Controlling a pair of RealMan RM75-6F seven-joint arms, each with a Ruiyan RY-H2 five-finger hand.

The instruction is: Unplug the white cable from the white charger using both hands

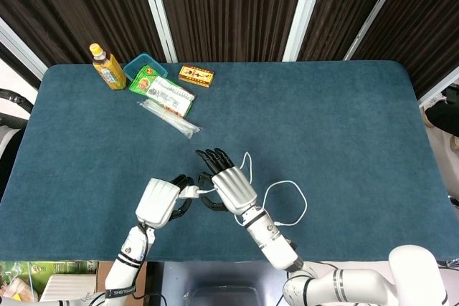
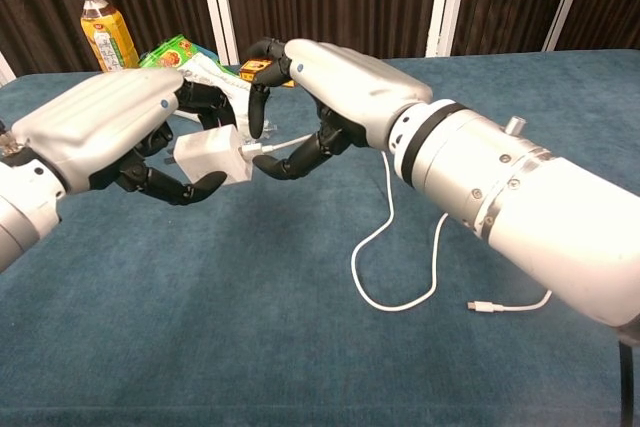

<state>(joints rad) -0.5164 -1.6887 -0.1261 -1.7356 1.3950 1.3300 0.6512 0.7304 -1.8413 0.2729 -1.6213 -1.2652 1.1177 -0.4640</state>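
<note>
— Near the front edge of the blue table (image 1: 344, 120), what did your hands have hold of?

— My left hand (image 2: 110, 132) gripped the white charger (image 2: 208, 157), lifted clear of the cloth, dark fingers (image 2: 190, 190) curled under and around it. My right hand (image 2: 330, 87) sat close against it, fingers bent around the plug end of the white cable (image 2: 400, 247), which was still seated in the charger. Whether those fingers actually pinched the plug, I could not tell from either view.

— And the cable itself?

— It ran from the charger under my right palm, then looped across the cloth to my right, its free connector lying flat near my right forearm.

— Anything else on the table?

— At the far left corner stood a yellow-capped drink bottle (image 1: 107, 67), with a green snack packet (image 1: 162, 91), a clear-wrapped bundle (image 1: 171, 119) and a small orange box (image 1: 196, 74) beside it, all well apart from my hands.
</note>
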